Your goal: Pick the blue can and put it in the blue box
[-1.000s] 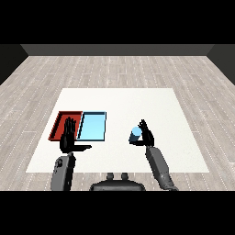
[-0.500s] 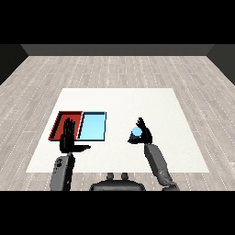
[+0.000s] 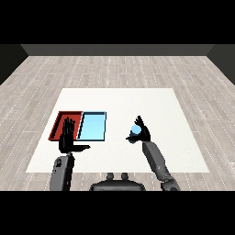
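Not yet holding the blue can (image 3: 135, 132), your right hand (image 3: 141, 134) open at its side, right of the blue box (image 3: 93, 125).
It looked light, rigid, smooth; you would grip mid-body.

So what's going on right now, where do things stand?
Right hand open at the blue can. Left hand open, fingers straight, over the red tray's near edge. Blue tray holds nothing; nothing between can and tray.

A white desk (image 3: 137, 98) stood on a grey plank floor (image 3: 119, 69); on its left part lay a red tray (image 3: 59, 120) and a light blue tray (image 3: 93, 126), touching side by side.
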Controlling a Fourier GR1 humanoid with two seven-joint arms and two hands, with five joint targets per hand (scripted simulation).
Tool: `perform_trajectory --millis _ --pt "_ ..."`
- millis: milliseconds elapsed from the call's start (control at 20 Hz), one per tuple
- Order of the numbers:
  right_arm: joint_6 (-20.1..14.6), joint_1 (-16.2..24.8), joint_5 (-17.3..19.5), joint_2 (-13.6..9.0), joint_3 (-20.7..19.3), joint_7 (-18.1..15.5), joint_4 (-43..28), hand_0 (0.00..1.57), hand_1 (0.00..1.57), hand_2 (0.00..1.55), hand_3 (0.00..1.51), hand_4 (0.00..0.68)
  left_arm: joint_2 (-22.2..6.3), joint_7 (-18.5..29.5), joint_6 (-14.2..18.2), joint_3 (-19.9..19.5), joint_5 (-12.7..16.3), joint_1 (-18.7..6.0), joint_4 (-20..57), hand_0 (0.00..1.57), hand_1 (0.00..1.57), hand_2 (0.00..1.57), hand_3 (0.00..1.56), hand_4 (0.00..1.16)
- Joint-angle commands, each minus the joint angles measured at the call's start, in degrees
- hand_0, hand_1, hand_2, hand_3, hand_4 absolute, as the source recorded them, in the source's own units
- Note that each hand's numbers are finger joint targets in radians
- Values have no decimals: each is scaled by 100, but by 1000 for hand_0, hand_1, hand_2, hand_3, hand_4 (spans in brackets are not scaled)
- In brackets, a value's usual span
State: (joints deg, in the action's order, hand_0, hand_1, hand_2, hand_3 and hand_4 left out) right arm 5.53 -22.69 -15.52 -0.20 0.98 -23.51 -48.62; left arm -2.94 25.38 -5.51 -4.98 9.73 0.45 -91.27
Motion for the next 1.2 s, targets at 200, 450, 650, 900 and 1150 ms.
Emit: perform_trajectory --millis 200,450,650,900,1150 --pt "-714 -188 398 -149 183 -261 591 1553 1553 1485 1448 647 89 217 28 34 -115 -171 477 0 0 0 0 0" --pt "-1465 6 309 17 748 788 -485 1559 1559 1492 1443 678 -8 257 -80 -70 37 48 129 0 0 0 0 0" --pt "-1052 -20 511 -165 344 616 -458 1552 1552 1481 1428 672 99 185 -36 94 -36 -91 233 0 0 0 0 0" --pt "-940 193 626 -184 510 602 -1071 1494 1494 1454 1411 651 200 95 91 320 -321 -177 488 0 0 0 0 0" --pt "-825 -68 572 -312 283 406 -1087 1481 1481 1455 1415 646 285 199 393 917 -543 -109 774 0 0 0 0 0"
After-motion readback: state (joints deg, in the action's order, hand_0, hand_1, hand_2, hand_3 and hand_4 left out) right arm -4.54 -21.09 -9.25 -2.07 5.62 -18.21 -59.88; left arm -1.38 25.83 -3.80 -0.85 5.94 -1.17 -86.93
